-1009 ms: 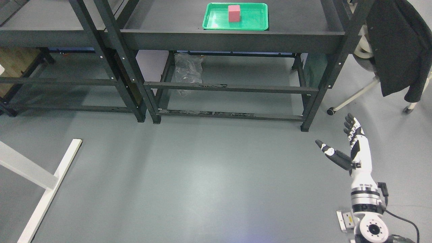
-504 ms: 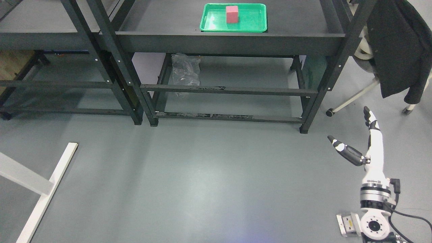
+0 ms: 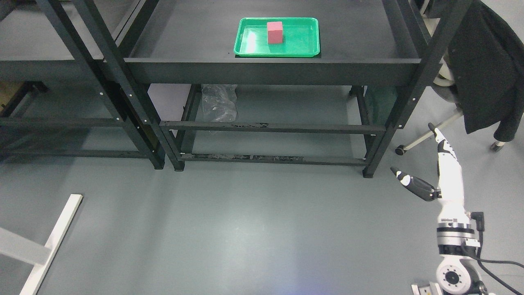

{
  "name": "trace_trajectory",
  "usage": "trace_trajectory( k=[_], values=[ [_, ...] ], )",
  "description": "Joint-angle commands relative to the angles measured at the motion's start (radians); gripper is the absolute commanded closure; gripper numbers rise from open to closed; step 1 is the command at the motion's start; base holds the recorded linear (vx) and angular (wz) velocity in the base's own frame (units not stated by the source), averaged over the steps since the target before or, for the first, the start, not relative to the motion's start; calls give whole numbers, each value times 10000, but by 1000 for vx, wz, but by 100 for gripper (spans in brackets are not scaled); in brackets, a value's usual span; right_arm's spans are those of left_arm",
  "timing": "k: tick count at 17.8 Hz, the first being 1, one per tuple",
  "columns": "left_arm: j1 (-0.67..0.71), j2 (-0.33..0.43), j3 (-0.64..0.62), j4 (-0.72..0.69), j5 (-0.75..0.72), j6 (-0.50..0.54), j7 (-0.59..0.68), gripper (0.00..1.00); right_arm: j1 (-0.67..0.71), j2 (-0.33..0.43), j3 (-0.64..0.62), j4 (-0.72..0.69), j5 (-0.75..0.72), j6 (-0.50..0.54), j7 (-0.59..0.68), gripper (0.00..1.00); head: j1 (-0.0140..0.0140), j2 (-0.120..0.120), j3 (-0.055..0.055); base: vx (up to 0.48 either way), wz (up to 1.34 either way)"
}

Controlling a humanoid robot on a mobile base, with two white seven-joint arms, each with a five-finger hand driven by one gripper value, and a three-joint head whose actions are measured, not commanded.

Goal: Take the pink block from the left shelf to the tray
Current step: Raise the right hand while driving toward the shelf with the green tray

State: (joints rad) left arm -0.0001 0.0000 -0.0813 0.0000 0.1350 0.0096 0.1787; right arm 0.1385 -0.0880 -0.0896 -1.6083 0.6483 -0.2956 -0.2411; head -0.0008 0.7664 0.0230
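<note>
A pink block [image 3: 275, 32] stands upright in a green tray [image 3: 305, 45] on the top of the dark shelf unit [image 3: 270, 73] in the middle. My right hand [image 3: 421, 162] is low at the right, well away from the shelf, over the floor. Its fingers are straight and the thumb sticks out to the left; it holds nothing. The left arm is out of view.
A second dark shelf unit [image 3: 61, 69] stands at the left. A crumpled clear plastic bag [image 3: 219, 102] lies under the middle shelf. A chair with a black jacket [image 3: 487, 65] stands at the right. A white beam [image 3: 49, 246] lies on the grey floor at the lower left.
The whole picture has shifted down, so the camera has moved. My right hand has turned edge-on and risen slightly.
</note>
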Motion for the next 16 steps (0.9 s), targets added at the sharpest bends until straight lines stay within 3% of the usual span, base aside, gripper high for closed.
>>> trace_trajectory(
  k=[1,10,16],
  values=[
    [-291,174,0,-174,0,-4,8,0,-20,-117,-25,-270,2951,195,-74,2,0,0,0,264,-4],
    [-291,174,0,-174,0,-4,8,0,-587,-132,52,-270,2936,88,-74,2,0,0,0,234,-98],
    [-291,174,0,-174,0,-4,8,0,-802,-56,113,-270,2936,-1046,-121,2,0,0,0,213,69]
  ],
)
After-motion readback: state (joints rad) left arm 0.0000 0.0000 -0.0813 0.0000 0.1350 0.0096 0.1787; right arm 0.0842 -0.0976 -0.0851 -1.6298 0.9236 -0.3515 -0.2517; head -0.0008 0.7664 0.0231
